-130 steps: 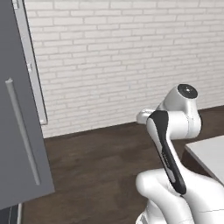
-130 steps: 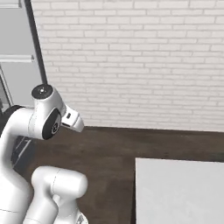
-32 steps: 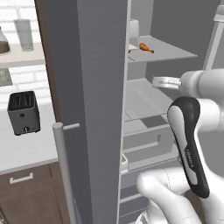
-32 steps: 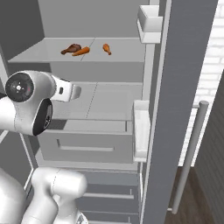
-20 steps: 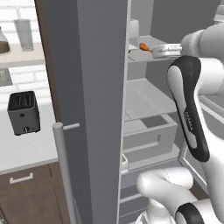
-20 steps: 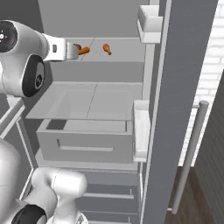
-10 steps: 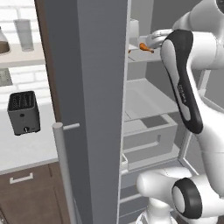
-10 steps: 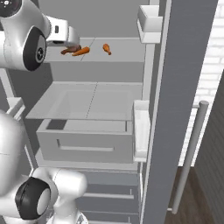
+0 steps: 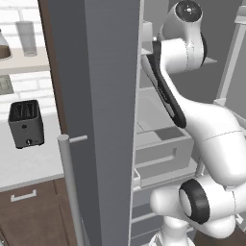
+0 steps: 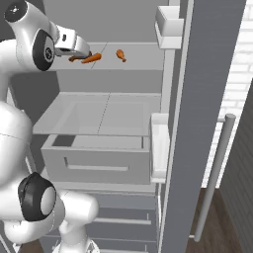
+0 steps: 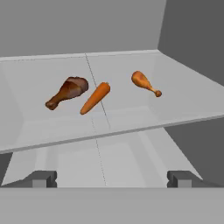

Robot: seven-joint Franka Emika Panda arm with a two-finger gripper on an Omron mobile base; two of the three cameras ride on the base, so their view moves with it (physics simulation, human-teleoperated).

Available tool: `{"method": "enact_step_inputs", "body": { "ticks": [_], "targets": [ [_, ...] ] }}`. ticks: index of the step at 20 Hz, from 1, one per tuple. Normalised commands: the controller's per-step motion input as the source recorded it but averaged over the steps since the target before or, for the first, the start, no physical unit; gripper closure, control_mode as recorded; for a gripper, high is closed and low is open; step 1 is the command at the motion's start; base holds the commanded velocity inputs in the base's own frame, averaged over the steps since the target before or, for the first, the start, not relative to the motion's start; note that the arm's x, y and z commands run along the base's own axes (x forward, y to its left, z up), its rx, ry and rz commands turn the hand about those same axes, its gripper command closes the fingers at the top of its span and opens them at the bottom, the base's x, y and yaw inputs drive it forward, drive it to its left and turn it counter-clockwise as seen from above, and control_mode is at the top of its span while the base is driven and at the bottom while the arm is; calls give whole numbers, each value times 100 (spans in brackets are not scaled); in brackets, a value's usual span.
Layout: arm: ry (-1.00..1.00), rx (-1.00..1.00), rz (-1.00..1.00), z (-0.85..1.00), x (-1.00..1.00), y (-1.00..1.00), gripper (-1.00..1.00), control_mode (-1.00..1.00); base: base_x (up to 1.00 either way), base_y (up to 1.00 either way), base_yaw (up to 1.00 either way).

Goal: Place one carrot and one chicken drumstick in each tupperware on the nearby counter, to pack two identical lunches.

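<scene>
On the fridge's upper glass shelf (image 11: pixel 131 122) lie a dark reddish-brown chicken drumstick (image 11: pixel 68 92), an orange carrot (image 11: pixel 95 97) right beside it, and a paler drumstick (image 11: pixel 144 82) apart to the right. From the right base, the carrot (image 10: pixel 92 58) and paler drumstick (image 10: pixel 120 54) show on that shelf. My gripper (image 10: pixel 84 52) hovers at the shelf's front edge, just short of the carrot. It is open, its fingertips (image 11: pixel 41 179) wide apart with nothing between them. The tupperware trays are out of view.
The open fridge door (image 9: pixel 105 96) with its bar handle (image 9: pixel 72 192) stands left of the arm. A black toaster (image 9: pixel 26 122) sits on the pale counter (image 9: pixel 29 166). A large drawer (image 10: pixel 99 143) juts out below the shelf. Door bins (image 10: pixel 168 22) hang on the right.
The arm has moved from outside the fridge to the top shelf. The hand now sits at the shelf edge facing the carrot and drumsticks, which have not moved.
</scene>
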Motion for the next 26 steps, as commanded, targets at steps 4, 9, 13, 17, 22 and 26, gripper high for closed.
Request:
{"method": "enact_step_inputs", "body": {
  "ticks": [4,9,13,17,22,26],
  "targets": [
    [24,0,-11,-30,100,0,-100,-100,0,0,0],
    [30,0,-2,0,96,0,-100,-100,0,0,0],
    [5,7,0,-9,55,0,-100,-100,0,0,0],
    [-14,8,0,-55,29,0,-100,-100,0,0,0],
    [-11,10,0,-57,36,5,-100,-100,0,0,0],
    [-9,4,0,-29,47,20,-100,-100,0,0,0]
  ]
}}
